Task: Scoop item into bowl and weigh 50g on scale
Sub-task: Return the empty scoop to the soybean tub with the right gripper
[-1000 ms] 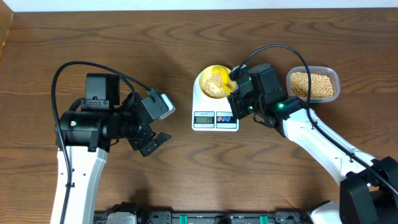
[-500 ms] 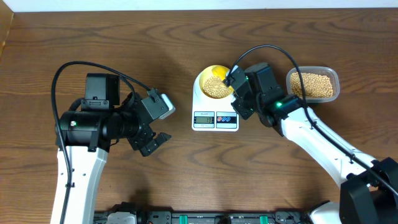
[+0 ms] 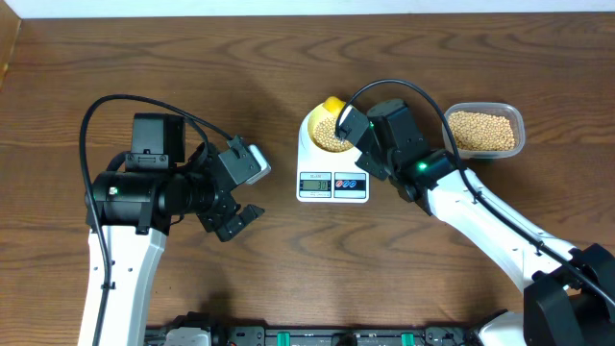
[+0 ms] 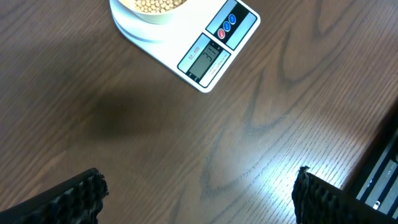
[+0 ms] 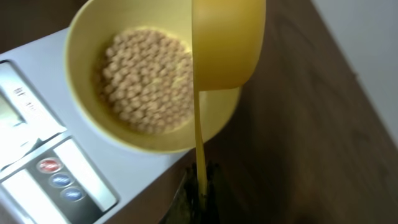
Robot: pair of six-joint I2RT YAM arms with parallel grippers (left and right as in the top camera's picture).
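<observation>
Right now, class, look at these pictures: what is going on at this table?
The right end effector grips a yellow scoop by its handle, tipped over the pale yellow bowl. The bowl holds beans and sits on the white scale. A clear tub of more beans stands beside the scale. The left end effector hangs open over the table, holding nothing.

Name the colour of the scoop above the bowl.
Yellow scoop, like the bowl; clearest in the right wrist view.

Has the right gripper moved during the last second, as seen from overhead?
Yes. The right gripper, holding the scoop, has shifted away from the tub and further over the bowl; the scale stays put.
</observation>
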